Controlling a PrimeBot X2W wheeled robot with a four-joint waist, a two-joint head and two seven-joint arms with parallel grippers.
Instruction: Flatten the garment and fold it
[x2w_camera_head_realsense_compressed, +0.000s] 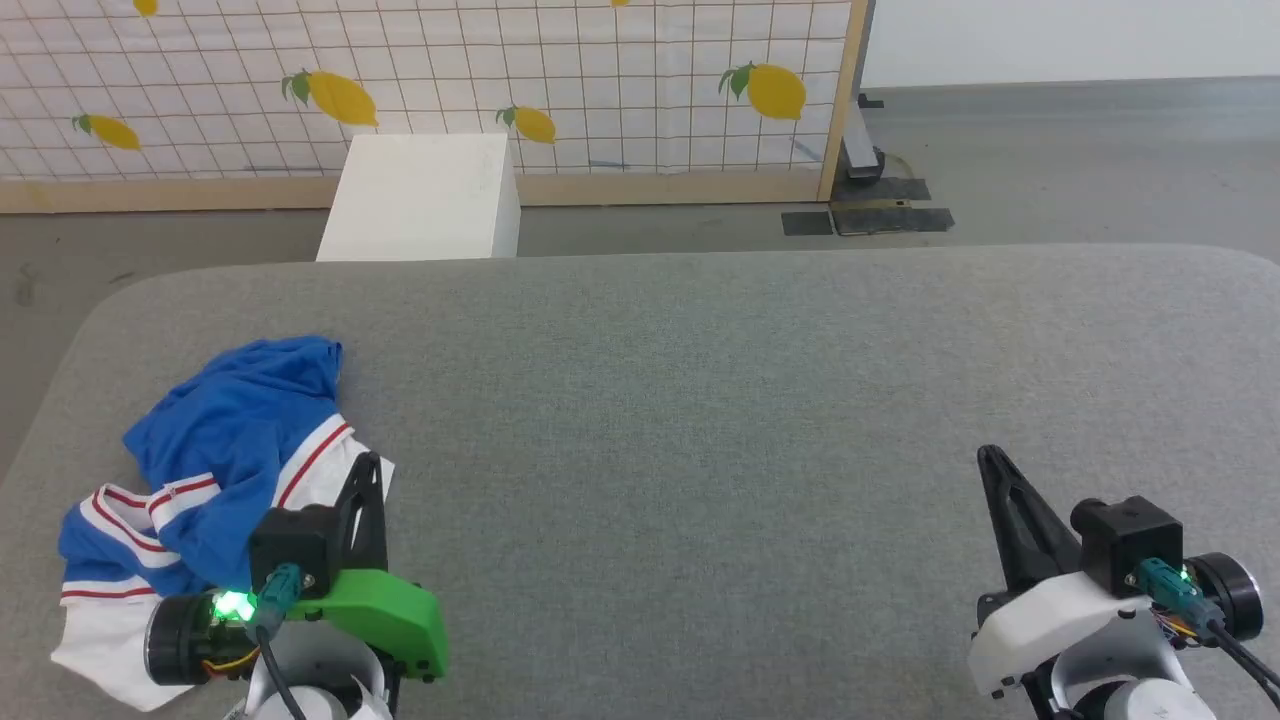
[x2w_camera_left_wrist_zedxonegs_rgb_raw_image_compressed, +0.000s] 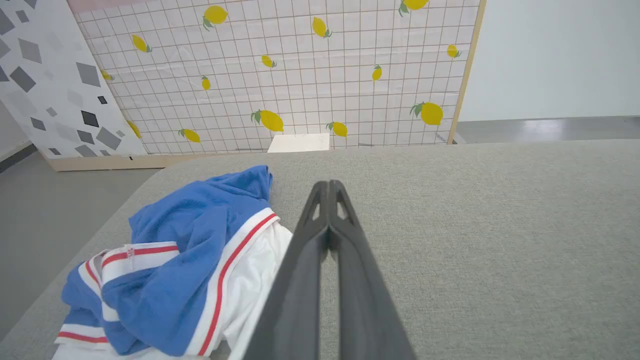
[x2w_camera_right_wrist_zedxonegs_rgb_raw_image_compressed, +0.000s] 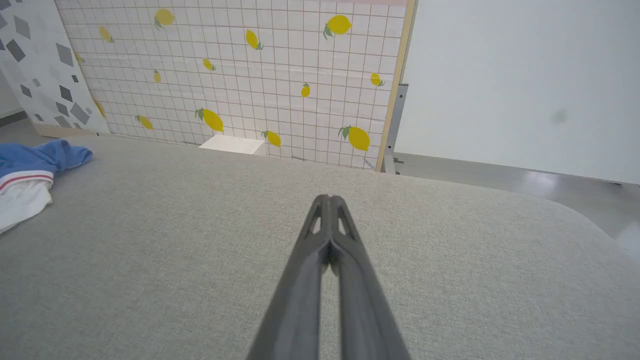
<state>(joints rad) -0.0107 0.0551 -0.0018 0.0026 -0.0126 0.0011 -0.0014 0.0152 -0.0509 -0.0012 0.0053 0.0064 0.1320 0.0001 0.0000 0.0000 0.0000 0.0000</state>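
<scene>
The garment (x2w_camera_head_realsense_compressed: 215, 440) lies in a crumpled heap on the grey table (x2w_camera_head_realsense_compressed: 700, 380), at the table's left end and close to its near left corner. The garment is not flat. The blue cloth is bunched on top and reaches toward the table's far side, and the white bands with thin red stripes are folded over each other on the near side. One white part hangs toward the table's near edge.

The left gripper (x2w_camera_head_realsense_compressed: 368, 465) is over the near left part of the table, just beside the right border of the garment. Its two dark fingers are pressed together along their tips and there is nothing between them. From the left wrist view the tips are over bare table surface, next to the white band. I cannot tell if a finger touches the cloth.

The right gripper (x2w_camera_head_realsense_compressed: 990, 458) is over the near right part of the table, well apart from the garment. Its fingers also meet at the tips and hold nothing.

Behind the table's far edge a white box (x2w_camera_head_realsense_compressed: 425, 195) stands on the floor, and behind it a screen with lemon pattern (x2w_camera_head_realsense_compressed: 600, 90).
</scene>
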